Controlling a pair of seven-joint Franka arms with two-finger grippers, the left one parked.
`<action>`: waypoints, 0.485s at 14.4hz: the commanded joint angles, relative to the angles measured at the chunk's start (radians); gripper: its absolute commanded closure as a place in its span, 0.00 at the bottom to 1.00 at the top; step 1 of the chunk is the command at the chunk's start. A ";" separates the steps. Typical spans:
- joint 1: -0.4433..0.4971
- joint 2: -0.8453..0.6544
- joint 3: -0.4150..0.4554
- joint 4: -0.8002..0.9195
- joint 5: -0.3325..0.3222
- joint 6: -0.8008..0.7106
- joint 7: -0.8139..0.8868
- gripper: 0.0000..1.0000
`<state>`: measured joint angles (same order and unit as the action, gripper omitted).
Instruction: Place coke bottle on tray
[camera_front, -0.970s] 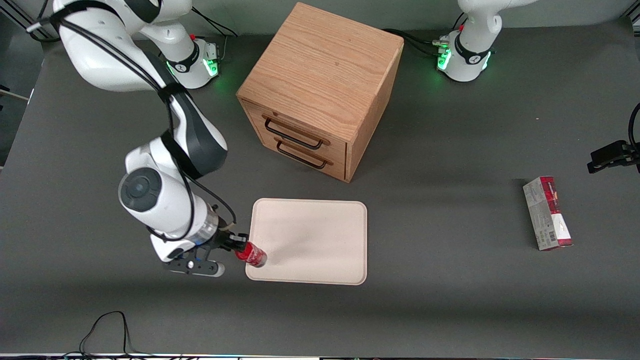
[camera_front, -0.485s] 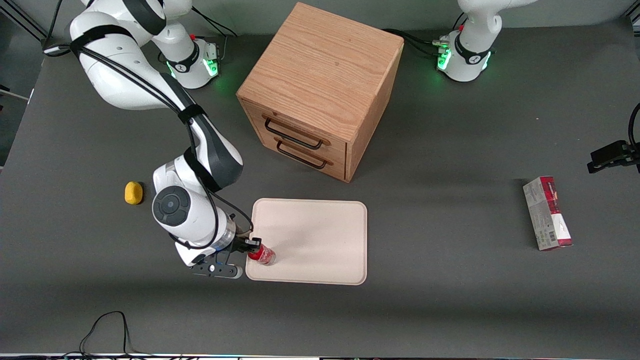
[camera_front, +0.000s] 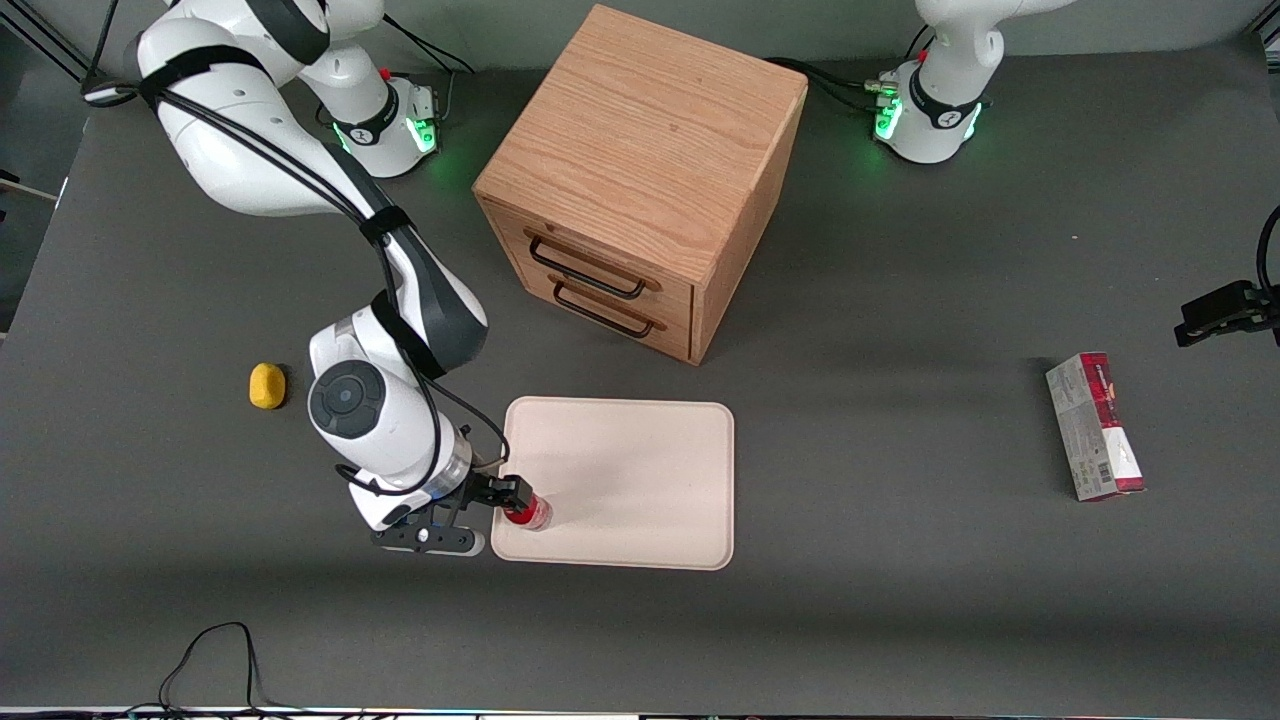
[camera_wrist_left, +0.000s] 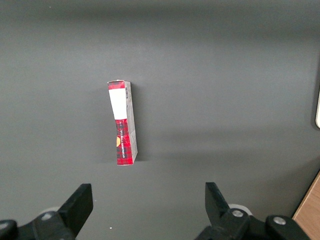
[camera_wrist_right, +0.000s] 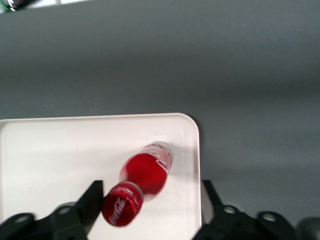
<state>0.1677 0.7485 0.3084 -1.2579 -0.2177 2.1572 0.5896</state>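
Coke bottle: one, small and red with a red cap; it stands on the tray at the corner nearest the front camera, toward the working arm's end of the table. In the right wrist view the coke bottle leans a little, its base on the tray surface close to the rim.
Tray: one, cream-white, flat, rounded corners, lying in front of the cabinet's drawers and nearer the front camera than the cabinet. Its corner and rim also show in the right wrist view.
Gripper: one at work, right at the bottle's cap end, over the tray's edge. In the right wrist view the gripper has its fingers spread wide, one each side of the bottle with gaps between; the cap sits close to one finger, and contact there cannot be told.
Arm pose: the right arm reaches from its base down over the table, elbow bent, wrist low beside the tray.
Cabinet: one, oak, two drawers, both shut.
Carton: one, red and grey, lying flat toward the parked arm's end, well apart from the tray.
Yellow object: one, small, rounded, on the table beside the working arm.
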 joint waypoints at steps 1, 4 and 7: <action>-0.008 -0.153 -0.023 -0.125 -0.020 0.001 0.018 0.00; -0.066 -0.274 -0.041 -0.195 -0.008 -0.092 -0.065 0.00; -0.187 -0.436 -0.043 -0.277 0.163 -0.235 -0.337 0.00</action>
<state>0.0645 0.4644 0.2666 -1.4060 -0.1596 1.9750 0.4341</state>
